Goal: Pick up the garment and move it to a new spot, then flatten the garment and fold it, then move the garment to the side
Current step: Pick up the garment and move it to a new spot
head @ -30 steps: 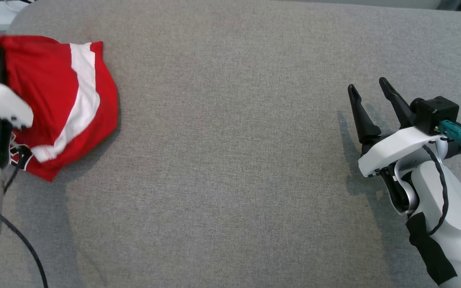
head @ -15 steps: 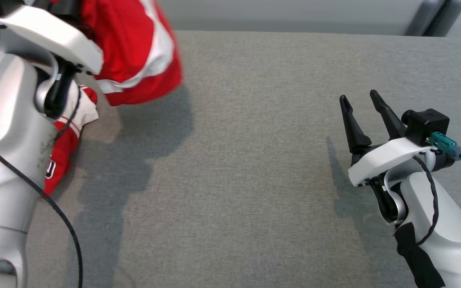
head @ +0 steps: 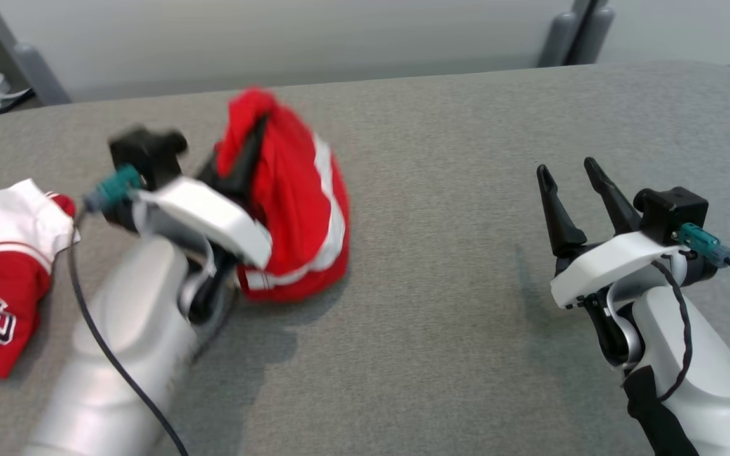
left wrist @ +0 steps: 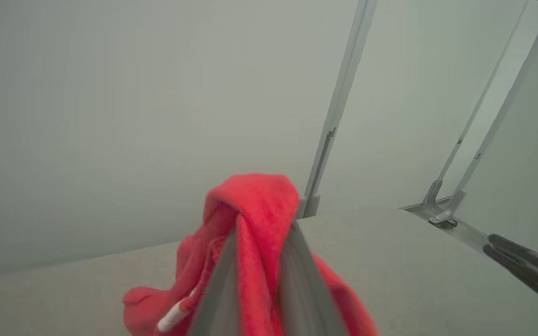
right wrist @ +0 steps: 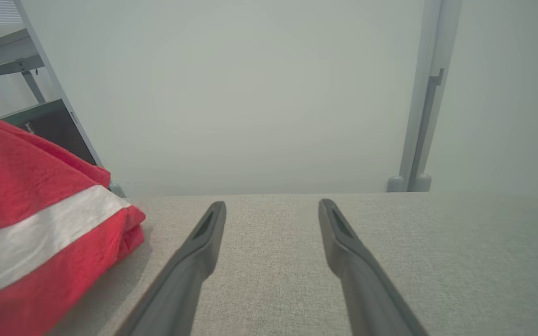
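The garment is a red piece with a white stripe, bunched up and hanging down onto the grey cloth-covered table left of centre. My left gripper is shut on its top fold, and its lower hem touches the table. In the left wrist view the red cloth drapes over the closed gripper. My right gripper stands open and empty at the right, well apart from the garment. The right wrist view has that open gripper with the garment at its left.
Another red and white piece of clothing with lettering lies at the table's left edge. Behind the table's far edge are a pale wall and grey frame posts. Bare table lies between the two grippers.
The head camera has tilted up and shifted. My left gripper has lifted the red garment from the far left and carried it right, toward the table's middle. The right gripper has moved a little and stayed open.
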`<state>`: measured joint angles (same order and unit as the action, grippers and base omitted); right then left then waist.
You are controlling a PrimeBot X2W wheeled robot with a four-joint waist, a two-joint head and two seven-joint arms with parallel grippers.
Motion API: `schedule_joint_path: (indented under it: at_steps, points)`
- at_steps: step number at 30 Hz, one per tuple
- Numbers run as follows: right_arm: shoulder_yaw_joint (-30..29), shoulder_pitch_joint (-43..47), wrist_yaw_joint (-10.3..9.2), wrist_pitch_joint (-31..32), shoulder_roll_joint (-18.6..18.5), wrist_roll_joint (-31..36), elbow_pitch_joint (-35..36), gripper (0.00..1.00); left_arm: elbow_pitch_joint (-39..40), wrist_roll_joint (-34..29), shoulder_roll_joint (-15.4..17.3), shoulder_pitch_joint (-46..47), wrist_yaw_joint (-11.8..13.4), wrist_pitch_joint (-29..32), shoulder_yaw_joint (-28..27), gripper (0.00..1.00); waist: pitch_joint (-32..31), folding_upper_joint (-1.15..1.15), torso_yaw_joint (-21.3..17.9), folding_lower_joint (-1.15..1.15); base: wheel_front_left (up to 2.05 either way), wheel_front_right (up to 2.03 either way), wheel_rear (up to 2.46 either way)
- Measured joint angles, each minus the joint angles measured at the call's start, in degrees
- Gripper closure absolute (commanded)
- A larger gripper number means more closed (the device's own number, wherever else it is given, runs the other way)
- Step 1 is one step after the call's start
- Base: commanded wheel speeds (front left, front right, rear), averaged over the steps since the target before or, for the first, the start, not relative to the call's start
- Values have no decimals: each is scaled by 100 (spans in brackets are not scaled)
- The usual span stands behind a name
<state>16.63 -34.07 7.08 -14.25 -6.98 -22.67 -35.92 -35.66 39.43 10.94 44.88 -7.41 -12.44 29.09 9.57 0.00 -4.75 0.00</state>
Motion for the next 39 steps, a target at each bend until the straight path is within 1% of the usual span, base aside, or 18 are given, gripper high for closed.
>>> schedule_joint_path:
  at_steps: [4, 7, 9, 10, 11, 12, 14, 17, 24, 26, 27, 30, 35, 39]
  points:
    - [15, 85, 0, 1, -14, 0, -8, 0, -314, 14, -280, -672, 2, -149, 37, 100, -94, 0, -252, 0, 0, 0, 0]
    - [37, 84, 0, 0, -30, -20, -11, 0, -530, -3, -454, -979, 2, -178, 9, 100, -170, 0, -403, 0, 0, 0, 0]
    - [51, 85, 0, 0, -45, -54, -20, 0, -531, -81, -522, -1138, 1, -179, -74, 100, -236, 0, -470, 0, 0, 0, 0]
    - [54, 85, 0, 0, -51, -56, -21, 0, -531, -174, -541, -1208, 1, -179, -114, 80, -271, 0, -495, 0, 0, 0, 0]
    - [60, 87, 0, 0, -55, -56, -24, 0, -553, -244, -569, -1285, 1, -180, -167, 46, -308, 0, -512, 0, 0, 0, 0]
    - [66, 90, 0, 0, -57, -56, -30, 0, -593, -319, -604, -1382, 1, -179, -221, 0, -348, 0, -527, 0, 0, 0, 0]
    - [67, 110, 0, 0, -59, -57, -29, 0, -593, -515, -630, -1624, 0, -179, -354, 0, -421, 0, -551, 0, 0, 0, 0]
    - [64, 220, 0, 0, -69, -59, -32, 0, -435, -888, -605, -1964, 99, -178, -687, 0, -522, 0, -557, 0, 0, 0, 0]
    - [-21, 397, 0, 0, -98, -119, 11, 0, 646, -1759, -572, -2727, 292, -180, -1708, 0, -725, 0, -422, 0, 0, 0, 0]
    - [-88, 462, 0, 0, -93, -118, 21, 0, 940, -2005, -557, -2960, 376, -180, -2059, 0, -779, 0, -367, 0, 0, 0, 0]
    - [-115, 534, 0, 0, -105, -101, 76, 0, 1161, -2270, -517, -3177, 466, -180, -2343, 0, -836, 0, -318, 0, 0, 0, 0]
    - [-148, 617, 0, 0, -104, -14, 175, 0, 1447, -2559, -490, -3493, 579, -181, -2759, 0, -907, 0, -253, 0, 0, 0, 0]
    - [-348, 774, 0, 0, -93, 114, 238, 0, 1649, -2826, -521, -3893, 543, -181, -3199, 0, -1012, 0, -183, 0, 0, 0, 0]
    - [-477, 928, 0, 0, -83, 176, 356, 0, 1758, -2954, -648, -4124, 486, -181, -3495, 0, -1060, 0, -181, 0, 0, 0, 0]
